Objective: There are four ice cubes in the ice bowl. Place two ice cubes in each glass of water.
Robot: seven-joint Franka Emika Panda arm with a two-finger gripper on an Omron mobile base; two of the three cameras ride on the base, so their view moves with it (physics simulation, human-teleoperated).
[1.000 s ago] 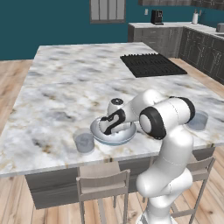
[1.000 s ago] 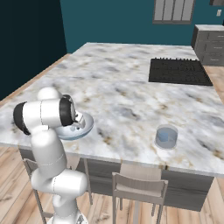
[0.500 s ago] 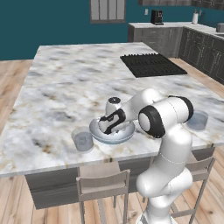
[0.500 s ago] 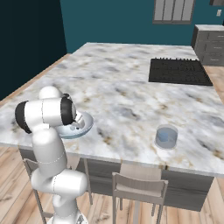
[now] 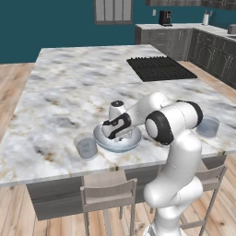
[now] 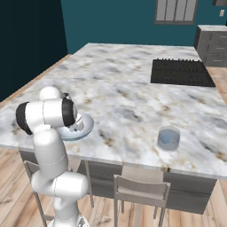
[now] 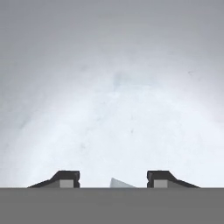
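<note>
The likeliest slip is a squeeze that pops the ice cube [image 7: 119, 183] sideways: it is tiny, probably slick, and only a corner of it peeks up between the finger tips [image 7: 66, 179]. The gripper [image 5: 120, 136] is down inside the ice bowl [image 5: 102, 138], jaws standing partly apart with a gap either side of the cube, so nothing is gripped yet. One glass of water [image 5: 86, 146] sits just left of the bowl, the other [image 5: 207, 127] well off to the right

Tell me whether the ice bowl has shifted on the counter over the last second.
Yes. The ice bowl has shifted slightly to the left, still beside the near glass of water, at the counter's front edge.
</note>
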